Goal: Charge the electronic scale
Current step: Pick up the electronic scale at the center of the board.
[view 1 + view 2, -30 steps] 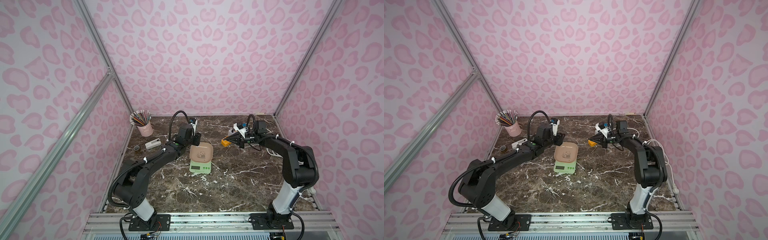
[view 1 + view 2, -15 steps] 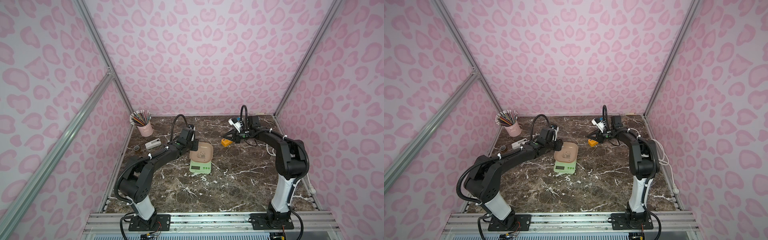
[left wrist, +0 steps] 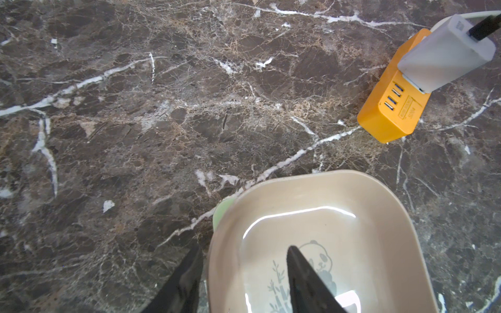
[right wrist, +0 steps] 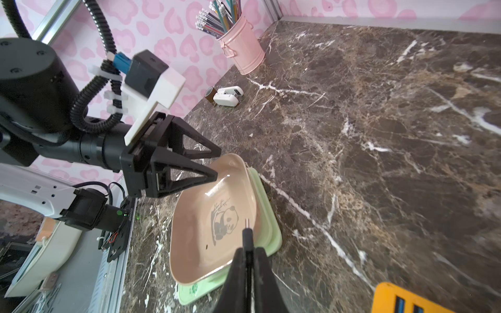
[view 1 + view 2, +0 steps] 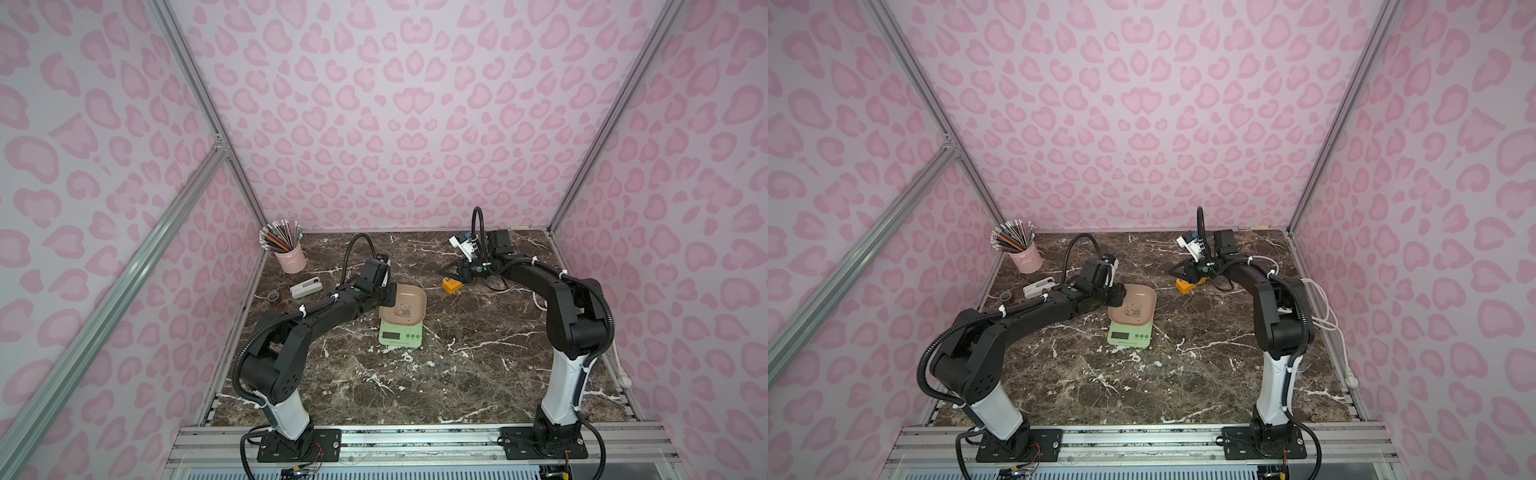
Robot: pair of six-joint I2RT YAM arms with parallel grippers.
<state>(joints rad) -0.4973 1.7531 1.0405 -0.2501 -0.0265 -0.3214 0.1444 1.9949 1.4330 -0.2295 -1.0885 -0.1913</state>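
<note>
Electronic scale (image 5: 401,328): sitting mid-table, panda tray (image 3: 311,187) on top.
Left gripper (image 3: 245,249): I am straddling the tray's rim at the scale's 10 o'clock, jaws half apart, clamping nothing.
Right gripper (image 4: 247,252): I am pinching the black plug (image 4: 246,233) at the scale's 1 o'clock.
Doing it well: I am aiming to brace the scale, then bring the plug in square; its port is hidden.

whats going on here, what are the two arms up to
The robot is setting up to charge the electronic scale. The left gripper is open and straddles the rim of the scale's beige tray, one finger inside and one outside. The right gripper is shut on a black cable plug, near the orange power strip that carries a white charger. The plug is not yet at the scale.
</note>
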